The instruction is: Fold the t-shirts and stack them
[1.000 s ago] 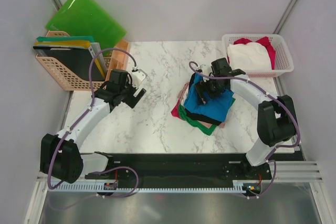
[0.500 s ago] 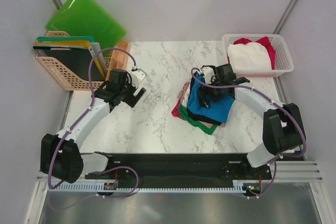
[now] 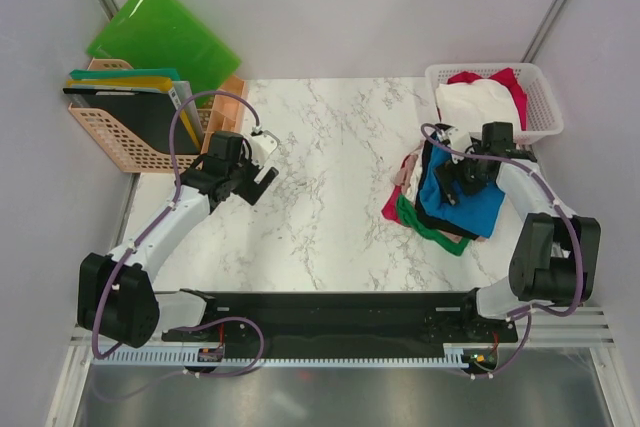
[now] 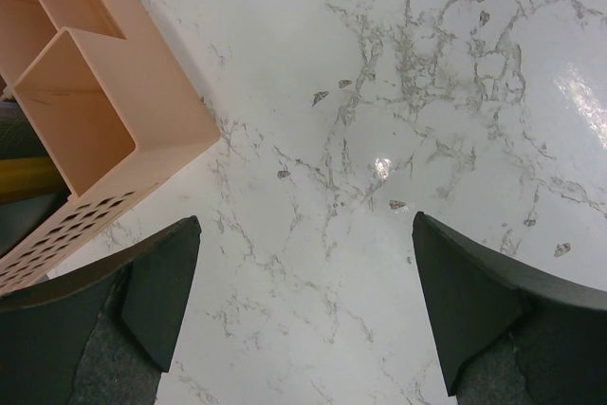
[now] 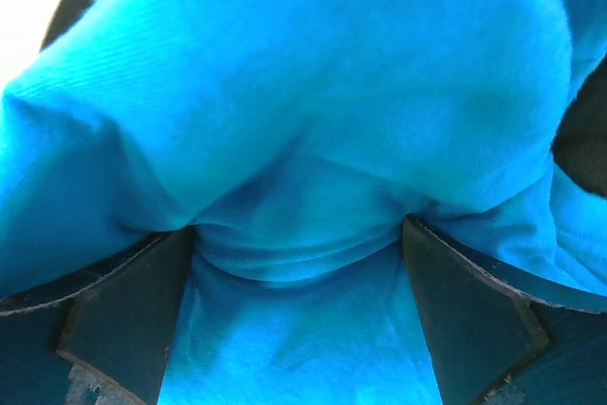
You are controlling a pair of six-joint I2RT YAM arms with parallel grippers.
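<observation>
A stack of folded t-shirts lies at the right of the marble table: a bright blue t-shirt (image 3: 472, 204) on top, with black (image 3: 428, 211), green (image 3: 420, 226), red (image 3: 391, 210) and pale pink (image 3: 408, 169) edges showing under it. My right gripper (image 3: 461, 176) presses down on the blue t-shirt (image 5: 303, 92). In the right wrist view its jaws (image 5: 299, 263) stand wide apart with a ridge of blue cloth bunched between them. My left gripper (image 3: 262, 179) is open and empty over bare marble at the left (image 4: 305, 263).
A white lattice basket (image 3: 541, 133) at the back right holds a white t-shirt (image 3: 470, 107) and a red one (image 3: 505, 82), just beyond the stack. A peach organiser (image 3: 120, 147) with folders and a green plastic folder (image 3: 160, 32) stand at the back left; its corner shows in the left wrist view (image 4: 104, 92).
My right gripper has slid to the right, and the whole t-shirt stack has moved with it from the table's middle towards the right edge. The left arm has not moved.
</observation>
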